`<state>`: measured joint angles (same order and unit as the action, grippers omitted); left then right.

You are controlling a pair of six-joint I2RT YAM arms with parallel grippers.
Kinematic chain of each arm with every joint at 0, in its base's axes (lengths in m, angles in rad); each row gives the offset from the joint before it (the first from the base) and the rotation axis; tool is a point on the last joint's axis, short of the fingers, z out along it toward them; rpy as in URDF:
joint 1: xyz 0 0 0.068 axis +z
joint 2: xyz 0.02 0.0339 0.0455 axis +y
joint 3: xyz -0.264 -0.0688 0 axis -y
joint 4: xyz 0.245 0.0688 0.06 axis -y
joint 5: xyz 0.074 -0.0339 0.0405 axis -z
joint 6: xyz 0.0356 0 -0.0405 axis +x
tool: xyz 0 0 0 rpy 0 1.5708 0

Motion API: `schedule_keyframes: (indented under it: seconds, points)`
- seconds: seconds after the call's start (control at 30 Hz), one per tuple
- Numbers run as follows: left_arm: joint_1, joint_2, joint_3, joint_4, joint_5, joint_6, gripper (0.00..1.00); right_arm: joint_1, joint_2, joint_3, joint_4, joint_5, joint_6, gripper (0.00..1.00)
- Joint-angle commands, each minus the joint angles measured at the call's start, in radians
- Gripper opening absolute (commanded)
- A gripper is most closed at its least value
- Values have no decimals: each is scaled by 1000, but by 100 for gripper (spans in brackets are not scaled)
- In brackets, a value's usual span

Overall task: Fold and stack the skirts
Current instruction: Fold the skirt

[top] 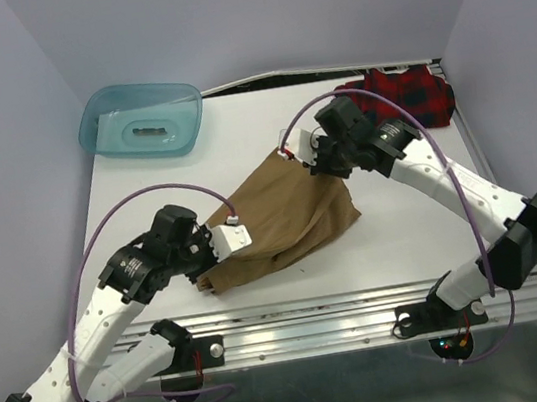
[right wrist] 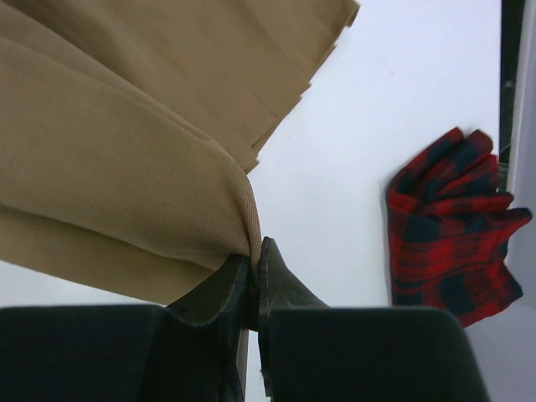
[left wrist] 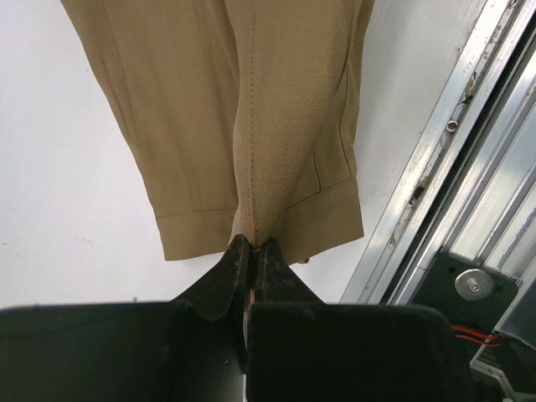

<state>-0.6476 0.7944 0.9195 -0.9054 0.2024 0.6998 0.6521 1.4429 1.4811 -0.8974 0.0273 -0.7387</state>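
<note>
The tan-brown skirt [top: 286, 217] lies stretched across the middle of the table between both arms. My left gripper [top: 210, 270] is shut on its near left hem; the cloth [left wrist: 251, 151] pinches into a ridge between the black fingertips [left wrist: 251, 248]. My right gripper [top: 315, 159] is shut on the far right edge of the same skirt [right wrist: 126, 167], the fabric bunched at the fingertips [right wrist: 254, 251]. The red plaid skirt [top: 404, 92] lies crumpled at the table's far right corner, also seen in the right wrist view [right wrist: 452, 230], untouched.
A translucent teal tub [top: 143, 121] stands at the far left corner. An aluminium rail [top: 365, 306] runs along the near edge of the table, seen also as the rail [left wrist: 435, 159] beside the left gripper. Purple cables loop over both arms.
</note>
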Motion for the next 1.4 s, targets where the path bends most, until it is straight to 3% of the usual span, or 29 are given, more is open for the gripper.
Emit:
schedule_keyframes:
  seconds: [0.0,0.1,0.3,0.43,0.57,0.67,0.7,0.77,0.93,1.0,1.1,1.37]
  points:
    - [25,0,-21,39,9,-46,0,-26,91,123,158,22,-60,1]
    - [69,9,-28,43,28,-43,0,-54,160,168,199,2,-83,1]
    - [336,100,-13,72,88,61,0,-95,344,284,259,-17,-143,1]
    - [492,268,18,132,126,128,0,-108,476,355,296,-52,-154,1]
    - [559,431,10,217,132,144,4,-108,620,410,399,-50,-125,1]
    - [578,563,-4,258,129,130,14,-108,737,493,431,-30,-70,18]
    - [579,587,-4,264,127,118,25,-108,760,540,431,17,-58,28]
    - [580,629,-4,292,103,92,33,-108,794,570,433,39,-39,60]
    - [586,654,28,338,66,17,50,-108,740,564,453,98,4,91]
    - [588,652,61,333,54,1,58,-108,691,564,422,112,22,96]
    - [588,631,105,312,16,-5,60,-108,605,567,333,105,79,96]
    - [589,681,128,272,-20,70,63,-108,441,480,-33,-165,275,91]
